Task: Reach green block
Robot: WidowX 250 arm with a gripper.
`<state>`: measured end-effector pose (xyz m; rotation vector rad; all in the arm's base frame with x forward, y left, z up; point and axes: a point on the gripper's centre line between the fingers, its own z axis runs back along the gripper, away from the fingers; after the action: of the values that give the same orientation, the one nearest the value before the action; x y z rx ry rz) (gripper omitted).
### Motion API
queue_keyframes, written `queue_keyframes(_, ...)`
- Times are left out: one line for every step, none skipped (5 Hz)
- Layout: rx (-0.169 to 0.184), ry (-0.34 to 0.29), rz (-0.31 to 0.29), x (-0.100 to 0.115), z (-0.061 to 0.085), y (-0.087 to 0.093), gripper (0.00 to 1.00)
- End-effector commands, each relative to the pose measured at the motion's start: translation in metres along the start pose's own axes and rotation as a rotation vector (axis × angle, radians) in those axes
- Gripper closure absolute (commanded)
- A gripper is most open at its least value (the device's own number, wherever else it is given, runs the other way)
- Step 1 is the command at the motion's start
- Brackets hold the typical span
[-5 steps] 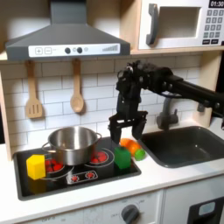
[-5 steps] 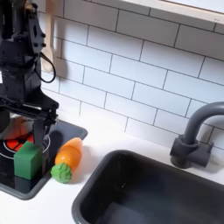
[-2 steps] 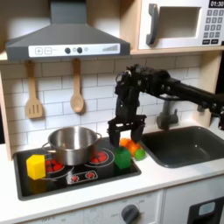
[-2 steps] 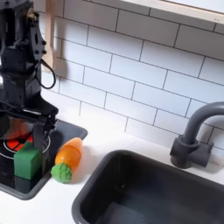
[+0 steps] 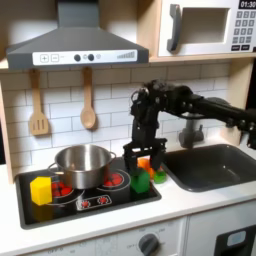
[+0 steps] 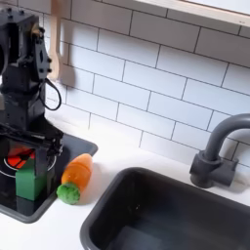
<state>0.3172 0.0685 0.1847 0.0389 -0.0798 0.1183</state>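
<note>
One claw open astride green block | microwave display reads 01:30

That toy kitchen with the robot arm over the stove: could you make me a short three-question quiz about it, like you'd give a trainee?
1. True or false: the gripper hangs over the sink.
2. What stands on the stove at the first exterior view's left edge? A) a yellow block B) a blue cup C) a red plate
3. In the second exterior view, what lies just right of the green block?

Key
1. False: it is above the green block on the stove, fingers either side of it.
2. A, the yellow block, left of the steel pot.
3. The orange toy carrot, its light-green end nearest the camera.
</note>
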Motion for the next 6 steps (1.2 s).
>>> queue_keyframes(0.004,0.011,-0.001,0.006,-0.011,-0.001,0.0)
queue_keyframes(0.003,0.026,-0.009,0.011,-0.021,-0.002,0.0)
queue_keyframes(0.0,0.047,-0.03,0.013,-0.03,-0.006,0.0)
queue_keyframes(-0.002,0.051,-0.046,0.014,-0.035,-0.011,0.0)
queue_keyframes(0.0,0.046,-0.065,0.015,-0.037,-0.016,0.0)
queue_keyframes(0.006,0.039,-0.053,0.019,-0.038,-0.012,0.0)
